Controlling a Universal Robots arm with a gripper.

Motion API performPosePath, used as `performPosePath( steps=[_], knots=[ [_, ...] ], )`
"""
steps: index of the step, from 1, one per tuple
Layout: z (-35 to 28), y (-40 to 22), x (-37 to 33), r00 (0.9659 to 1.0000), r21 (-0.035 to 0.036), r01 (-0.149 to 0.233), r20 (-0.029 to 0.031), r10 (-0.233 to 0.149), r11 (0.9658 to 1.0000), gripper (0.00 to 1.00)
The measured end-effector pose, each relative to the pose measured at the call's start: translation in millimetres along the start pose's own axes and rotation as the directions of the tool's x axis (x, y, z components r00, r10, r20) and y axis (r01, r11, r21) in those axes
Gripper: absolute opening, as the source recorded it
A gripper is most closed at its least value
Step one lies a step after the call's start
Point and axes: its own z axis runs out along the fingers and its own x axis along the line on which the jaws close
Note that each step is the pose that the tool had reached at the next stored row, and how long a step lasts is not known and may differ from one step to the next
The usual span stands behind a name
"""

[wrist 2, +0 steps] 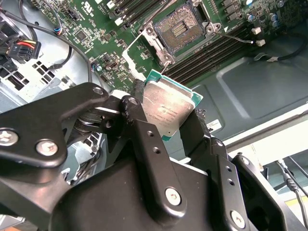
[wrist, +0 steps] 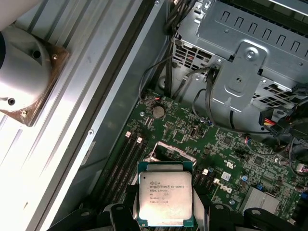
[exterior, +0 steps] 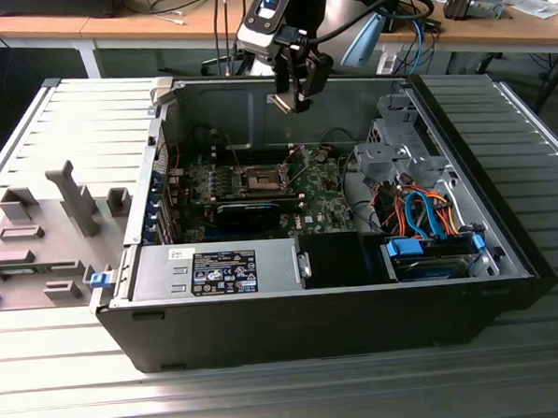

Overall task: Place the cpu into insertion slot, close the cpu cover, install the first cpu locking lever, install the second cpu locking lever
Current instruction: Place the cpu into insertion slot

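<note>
Exterior view: cpu (exterior: 281, 102) half-hidden in claw (exterior: 298, 97)

Cpu (wrist: 165, 197), insertion slot (wrist 2: 180, 29) (one each)

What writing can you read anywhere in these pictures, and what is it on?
Silvery-grey square cpu, held in the black gripper: several printed lines, too small to read reliably.
Black-and-white label on the grey metal box: too small to read.
Green circuit board: white markings, blurred.

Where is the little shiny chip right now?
In the exterior view, the cpu is pinched in the gripper, up in the air over the open computer case, above the insertion slot.
</note>
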Motion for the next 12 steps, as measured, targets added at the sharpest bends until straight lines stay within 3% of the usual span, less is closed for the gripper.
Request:
performPosePath(
  steps=[12],
  knots=[
    [0.0,0.0,0.0,1.0,-0.0005,-0.009,0.0007,0.009,1.0,0.55]
  ],
)
